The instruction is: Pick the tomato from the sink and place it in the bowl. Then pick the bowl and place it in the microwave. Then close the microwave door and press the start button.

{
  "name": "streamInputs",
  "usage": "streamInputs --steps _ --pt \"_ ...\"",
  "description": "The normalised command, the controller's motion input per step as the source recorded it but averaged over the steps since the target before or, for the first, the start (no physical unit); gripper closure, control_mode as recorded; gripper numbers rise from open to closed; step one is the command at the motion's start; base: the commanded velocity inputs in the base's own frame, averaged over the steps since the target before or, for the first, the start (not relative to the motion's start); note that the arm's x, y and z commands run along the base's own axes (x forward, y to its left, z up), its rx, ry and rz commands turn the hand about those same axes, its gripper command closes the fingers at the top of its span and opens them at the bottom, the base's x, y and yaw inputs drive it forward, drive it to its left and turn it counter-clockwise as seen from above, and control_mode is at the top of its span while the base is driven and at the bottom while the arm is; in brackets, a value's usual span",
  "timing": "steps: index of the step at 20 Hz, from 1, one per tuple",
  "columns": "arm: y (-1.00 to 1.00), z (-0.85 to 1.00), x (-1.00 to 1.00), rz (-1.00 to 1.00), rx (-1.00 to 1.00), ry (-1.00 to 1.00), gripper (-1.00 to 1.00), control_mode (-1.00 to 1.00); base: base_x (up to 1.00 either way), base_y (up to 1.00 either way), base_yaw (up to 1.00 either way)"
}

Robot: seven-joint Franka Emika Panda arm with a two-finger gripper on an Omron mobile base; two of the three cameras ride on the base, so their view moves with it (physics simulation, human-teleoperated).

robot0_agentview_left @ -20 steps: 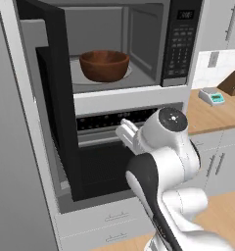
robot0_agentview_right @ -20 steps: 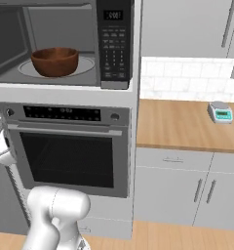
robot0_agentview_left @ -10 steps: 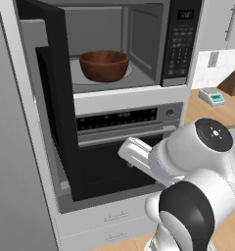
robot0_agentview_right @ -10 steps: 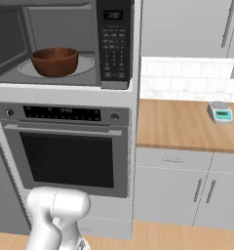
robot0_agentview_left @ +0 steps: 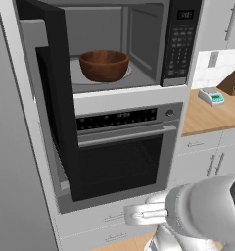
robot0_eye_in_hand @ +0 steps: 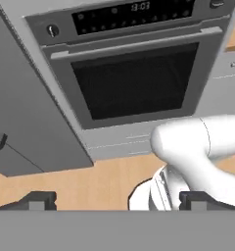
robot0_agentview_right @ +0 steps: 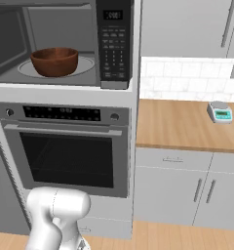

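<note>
**A:** Two fingertips (robot0_eye_in_hand: 39, 199) low in the hand view, one toward each bottom corner. Means a gripper (robot0_eye_in_hand: 117, 203) spread wide and clamped on nothing.

**B:** Agreed. Looks straight at the wall oven (robot0_eye_in_hand: 134, 78) in the upper half of that view, well below the work. And in the left base view?

**A:** Hangs low, bottom centre-right of the frame, in front of the drawers under the oven.

**B:** And the bowl (robot0_agentview_left: 104, 64)?

**A:** Sits on the turntable inside the microwave (robot0_agentview_left: 139, 49), upper middle of the left base view and upper left of the right base view. Touches no wall.

**B:** Tomato inside it?

**A:** Cannot tell; hidden behind the rim, if there at all.

**B:** So, judging by that, picking and loading done. Next step: closing the microwave door (robot0_agentview_left: 60, 98).

**A:** Yes. Stands swung fully out, edge-on down the left of the left base view and reaching over the oven front.

**B:** Calls for a rise from down low, then a reach round to the door's outer face on the far left, then a push rightward until shut.

**A:** Needs no grip for that, probably, only a flat push.

**B:** Then on to the button panel (robot0_agentview_left: 180, 44), upper right of the frame, for start.
</note>
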Motion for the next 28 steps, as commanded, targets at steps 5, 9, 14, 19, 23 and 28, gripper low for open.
streamInputs --steps 5,9,14,19,23,28 --pt "0.63 0.00 -0.67 0.36 -0.52 -0.13 -1.00 -1.00 0.00 0.00 0.00" --pt "1.00 0.00 -0.10 0.22 -0.51 -0.01 -1.00 -1.00 0.00 0.00 0.00" --pt "1.00 -0.02 0.00 0.17 -0.44 0.03 -1.00 -1.00 0.00 0.00 0.00" --pt "1.00 -0.18 0.21 0.16 -0.42 0.05 -1.00 -1.00 0.00 0.00 0.00" --pt "0.73 -0.03 0.81 0.09 -0.29 0.01 -1.00 -1.00 0.00 0.00 0.00" --pt "0.11 0.10 1.00 0.00 -0.11 0.05 -1.00 -1.00 0.00 0.00 0.00"
